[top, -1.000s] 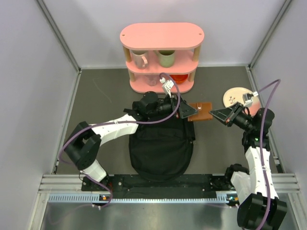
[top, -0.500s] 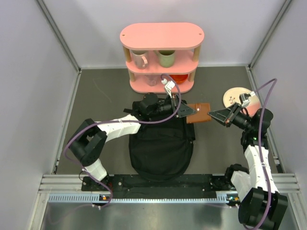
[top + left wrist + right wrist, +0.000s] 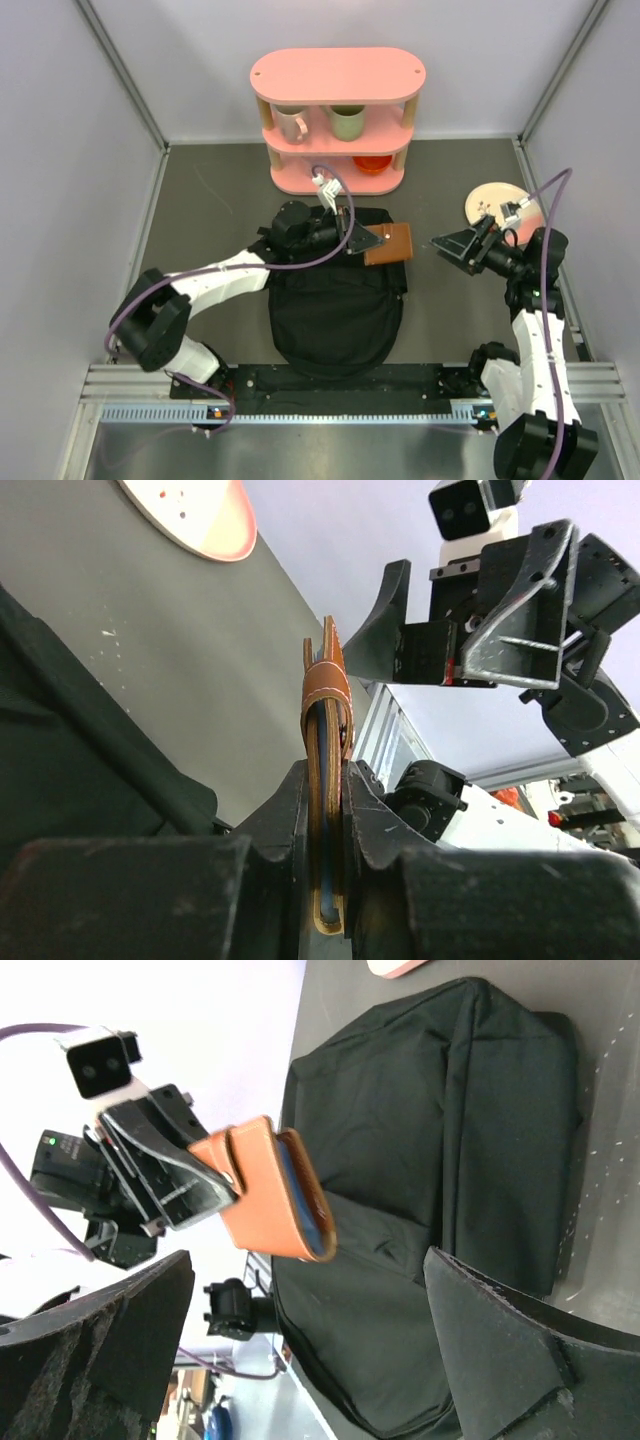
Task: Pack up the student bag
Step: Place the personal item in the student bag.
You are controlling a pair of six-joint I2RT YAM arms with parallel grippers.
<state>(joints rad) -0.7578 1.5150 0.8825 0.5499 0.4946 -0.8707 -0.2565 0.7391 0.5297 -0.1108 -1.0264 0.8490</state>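
– Student bag, the large floppy black fabric backpack (image 3: 335, 320): where does it lie?
– Flat, with its top end right beneath the left gripper (image 3: 366, 240) and the rest stretching towards the front edge of the table
– And those jaws?
– Clenched on a folded brown leather wallet (image 3: 325, 690), held on edge above the bag's top end
– The right gripper (image 3: 445, 245)?
– Spread wide, gripping nothing, facing the wallet from nearby; the bag lies beyond the wallet, apart from those fingers

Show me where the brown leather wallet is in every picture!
Top camera: brown leather wallet in the middle, at the far right corner of the floppy black fabric backpack.
Left wrist: wallet centre, edge-on in the left claw.
Right wrist: wallet left of centre.
Shared landmark: the backpack.
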